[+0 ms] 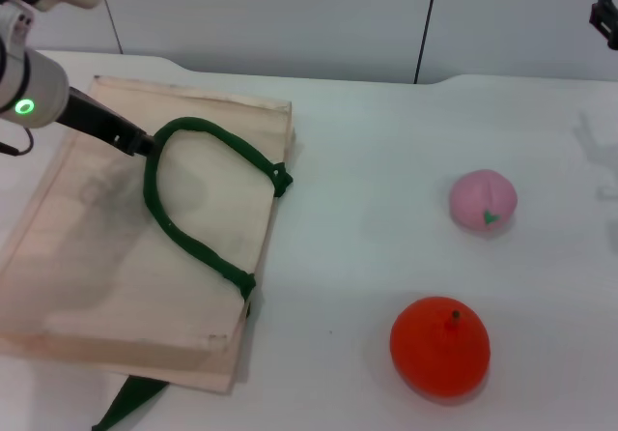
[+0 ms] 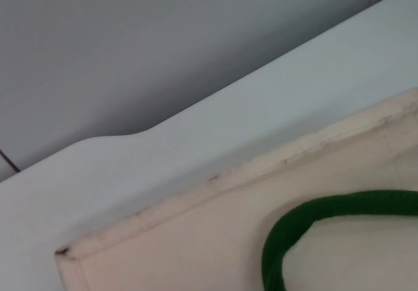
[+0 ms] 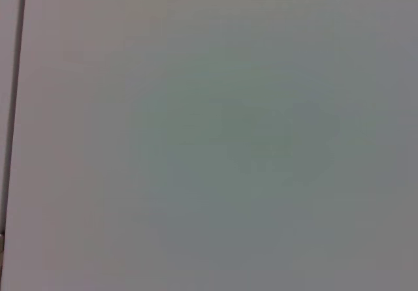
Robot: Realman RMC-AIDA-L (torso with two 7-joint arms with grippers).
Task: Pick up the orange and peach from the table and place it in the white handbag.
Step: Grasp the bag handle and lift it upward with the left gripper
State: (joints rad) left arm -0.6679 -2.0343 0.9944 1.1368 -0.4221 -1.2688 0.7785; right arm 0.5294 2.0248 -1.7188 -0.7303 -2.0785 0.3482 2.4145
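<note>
The white handbag (image 1: 116,247) lies flat on the table at the left, and its far edge shows in the left wrist view (image 2: 274,193). My left gripper (image 1: 143,143) is over the bag's far part, half open at the dark green strap handle (image 1: 208,141), which stands up as a loop; the strap also shows in the left wrist view (image 2: 307,226). The orange (image 1: 440,346) sits on the table at the front right. The peach (image 1: 483,200) sits behind it, farther right. Only a dark bit of my right gripper (image 1: 604,17) shows at the top right edge, far above both fruits.
A second green strap end (image 1: 126,404) sticks out from under the bag's near edge. The white table (image 1: 367,160) ends at a grey wall behind. The right wrist view shows only a plain grey surface.
</note>
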